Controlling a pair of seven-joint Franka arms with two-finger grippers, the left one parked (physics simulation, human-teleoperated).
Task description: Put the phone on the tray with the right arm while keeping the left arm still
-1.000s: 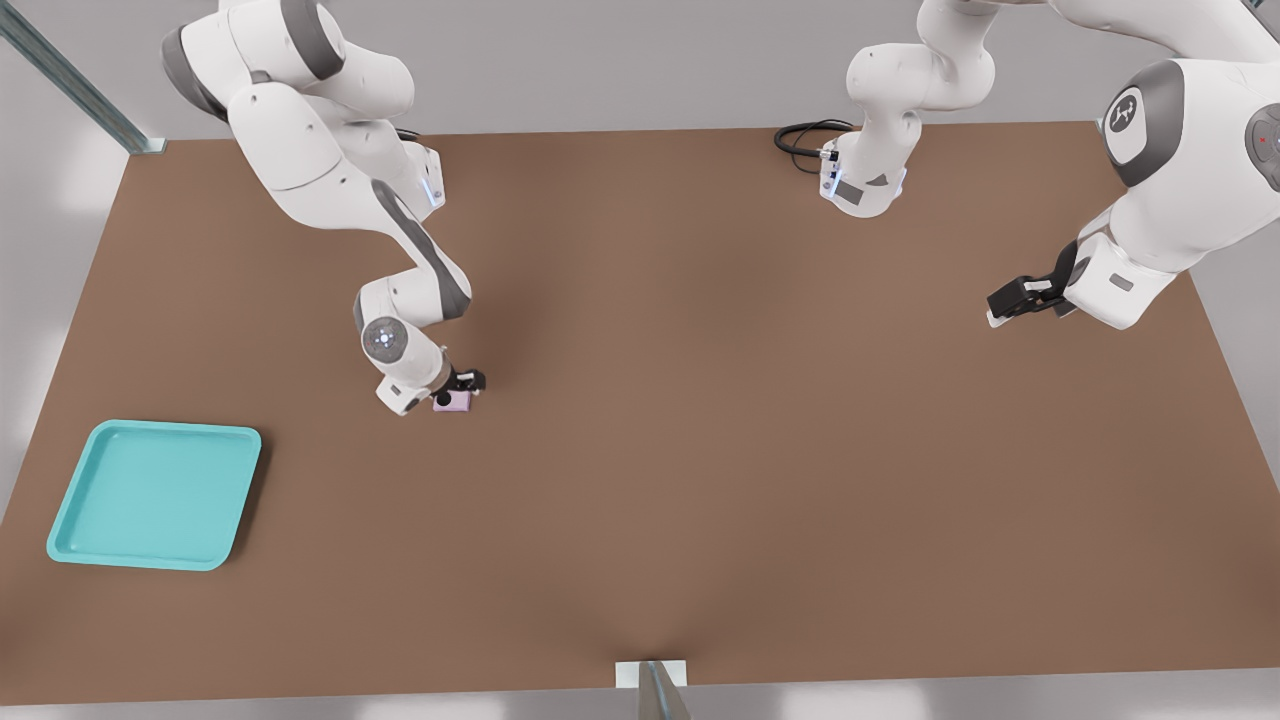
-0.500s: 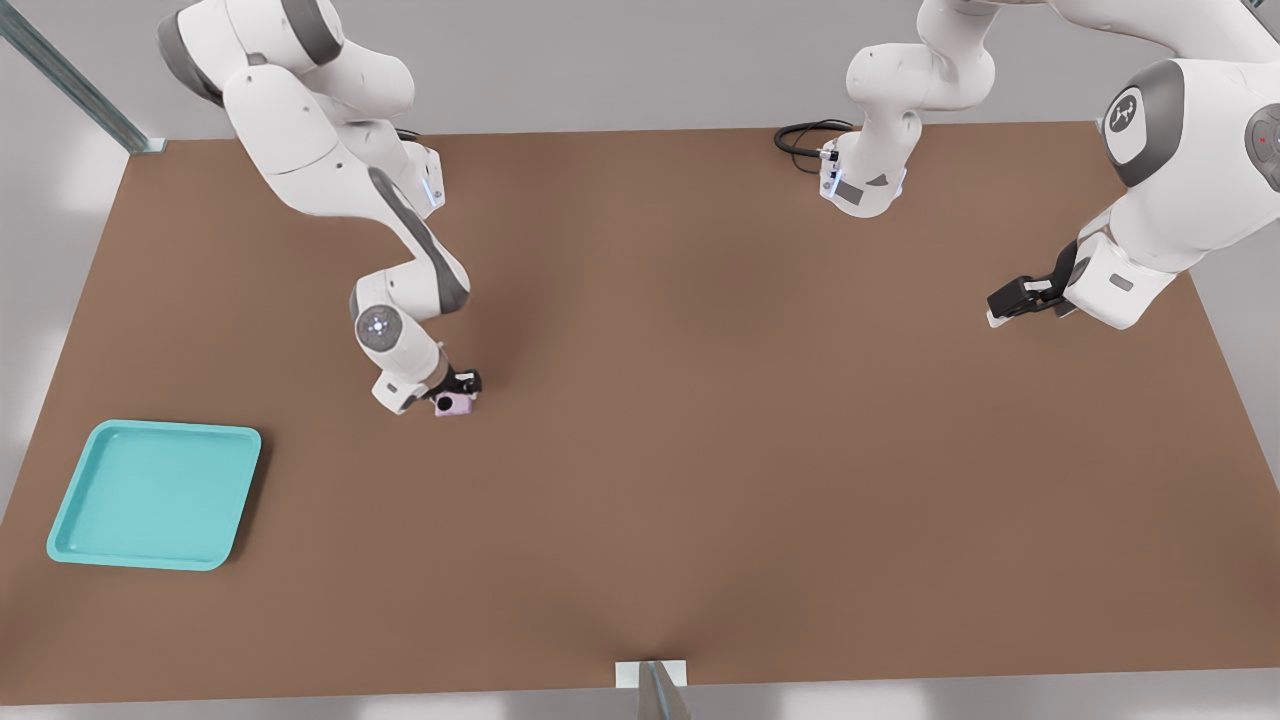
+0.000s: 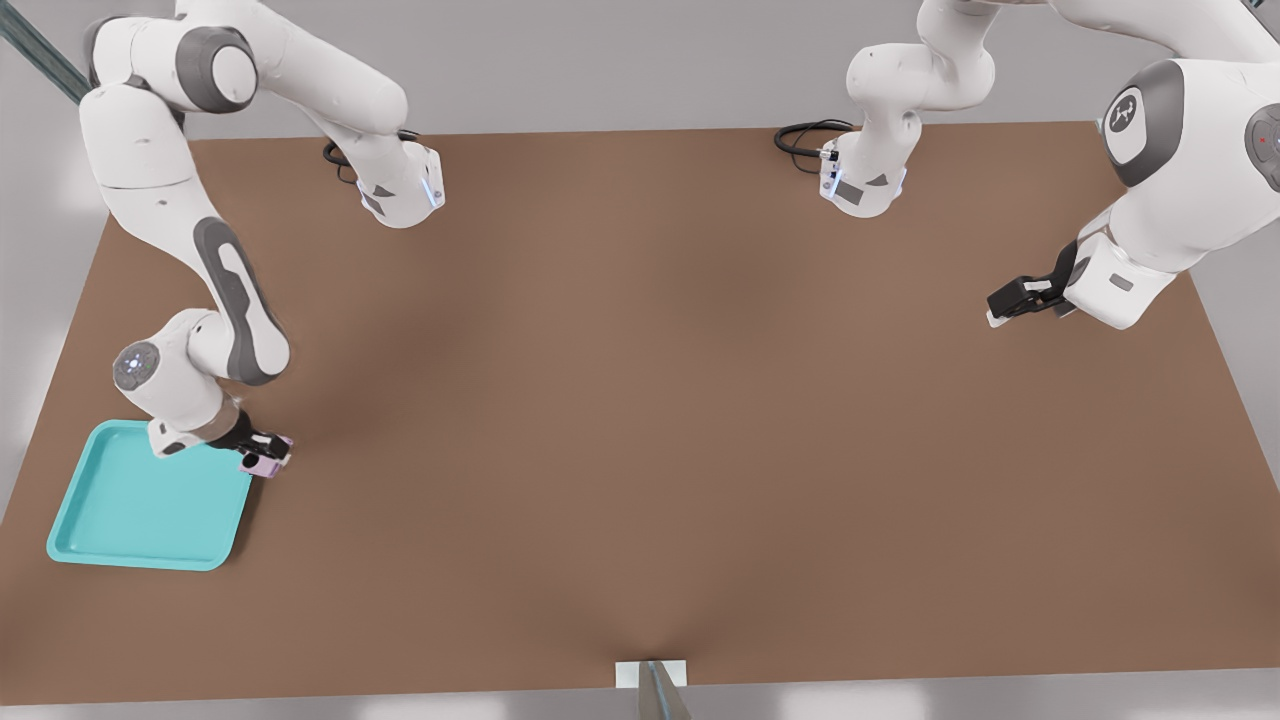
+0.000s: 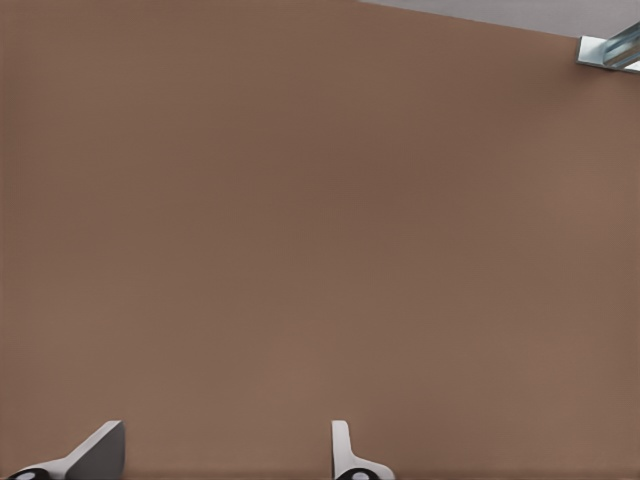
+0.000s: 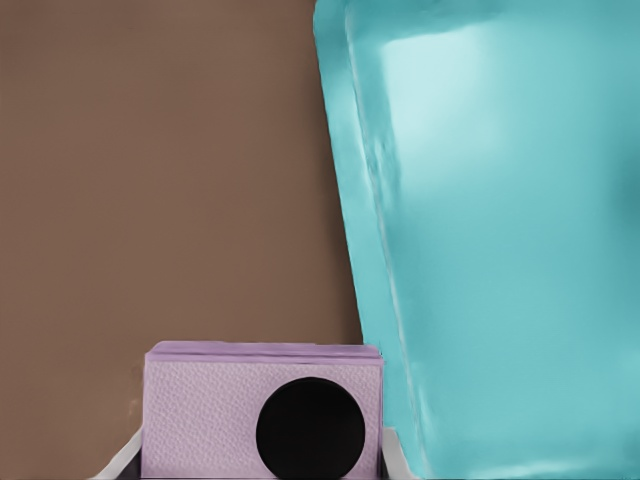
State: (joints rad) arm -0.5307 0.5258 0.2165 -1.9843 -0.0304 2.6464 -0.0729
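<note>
The turquoise tray (image 3: 140,510) lies at the front view's lower left on the brown table. My gripper (image 3: 262,455) hangs just off the tray's far right corner, shut on the small pink-lilac phone (image 3: 268,463), which is lifted off the table. In the right wrist view the phone (image 5: 215,405) shows one black round lens between the fingertips (image 5: 118,462), with the tray's rim (image 5: 365,250) right beside it and the tray floor beyond. The phone is over the table at the tray's edge, not over the tray floor.
A black cable (image 3: 805,138) coils by an arm base at the table's back edge. A metal bracket (image 3: 650,678) sticks up at the table's front edge. Another arm base (image 3: 400,190) stands at the back left.
The right arm has swung from mid-table toward the front view's left, carrying the phone with it to the tray's far right corner. The tray has not moved.
</note>
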